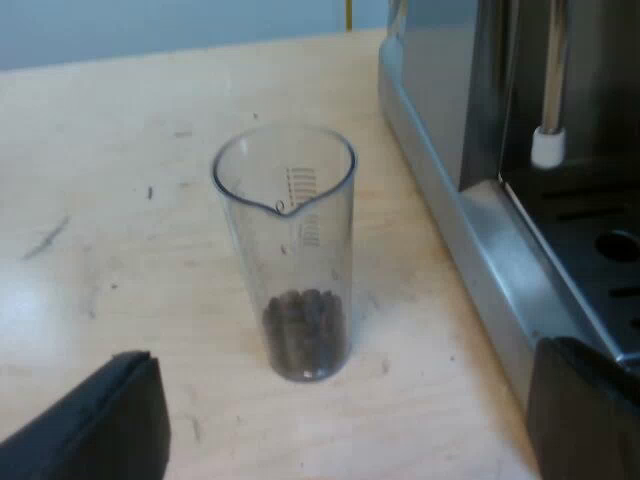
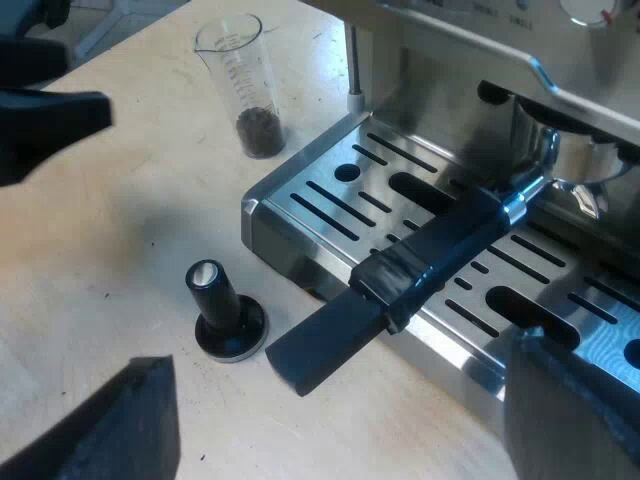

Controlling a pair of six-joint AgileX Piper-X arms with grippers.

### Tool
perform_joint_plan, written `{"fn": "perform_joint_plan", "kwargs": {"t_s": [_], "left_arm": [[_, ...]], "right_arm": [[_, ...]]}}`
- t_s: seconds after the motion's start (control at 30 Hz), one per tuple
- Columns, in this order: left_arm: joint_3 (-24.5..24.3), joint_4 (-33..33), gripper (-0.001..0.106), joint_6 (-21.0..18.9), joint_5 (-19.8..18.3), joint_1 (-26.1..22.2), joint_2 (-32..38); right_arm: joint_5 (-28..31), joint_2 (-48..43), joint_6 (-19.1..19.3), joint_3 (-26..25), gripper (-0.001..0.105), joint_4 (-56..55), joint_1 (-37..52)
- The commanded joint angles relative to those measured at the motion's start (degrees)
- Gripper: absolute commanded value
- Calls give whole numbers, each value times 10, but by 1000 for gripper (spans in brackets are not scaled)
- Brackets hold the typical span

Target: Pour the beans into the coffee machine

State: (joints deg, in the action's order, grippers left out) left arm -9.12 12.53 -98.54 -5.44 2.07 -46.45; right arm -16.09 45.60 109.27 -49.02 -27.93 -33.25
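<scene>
Pale wood table (image 1: pixel 100 280) bearing glass (image 1: pixel 290 240) with beans (image 1: pixel 305 330), standing upright just beside machine (image 1: pixel 440 100); tamper (image 2: pixel 222 310) sitting knob-up near machine's front corner

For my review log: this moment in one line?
clear plastic measuring glass upright on wooden table, dark beans at bottom | left pincer open, short of it | right pincer open, near black-knobbed tamper

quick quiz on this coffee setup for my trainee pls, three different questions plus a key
1. True or false: the measuring glass lies tipped over.
2. How far do the beans fill the glass? A: just the bottom. B: about half. C: up to the rim.
3. Fill in: the left pincer, close to the glass, is ____ (open or shut).

Key: 1 false, it stands upright. 2 A. 3 open.
</scene>
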Motion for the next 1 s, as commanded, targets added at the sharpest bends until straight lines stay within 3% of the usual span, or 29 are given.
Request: {"fn": "perform_joint_plan", "kwargs": {"t_s": [0.03,1.0], "left_arm": [[-1,38,85,-6,5,2,-31],[-6,397,85,-6,10,2,-373]], "right_arm": [[-4,-2,1,-4,69,7,-1],[-4,-2,0,-4,69,7,-1]]}}
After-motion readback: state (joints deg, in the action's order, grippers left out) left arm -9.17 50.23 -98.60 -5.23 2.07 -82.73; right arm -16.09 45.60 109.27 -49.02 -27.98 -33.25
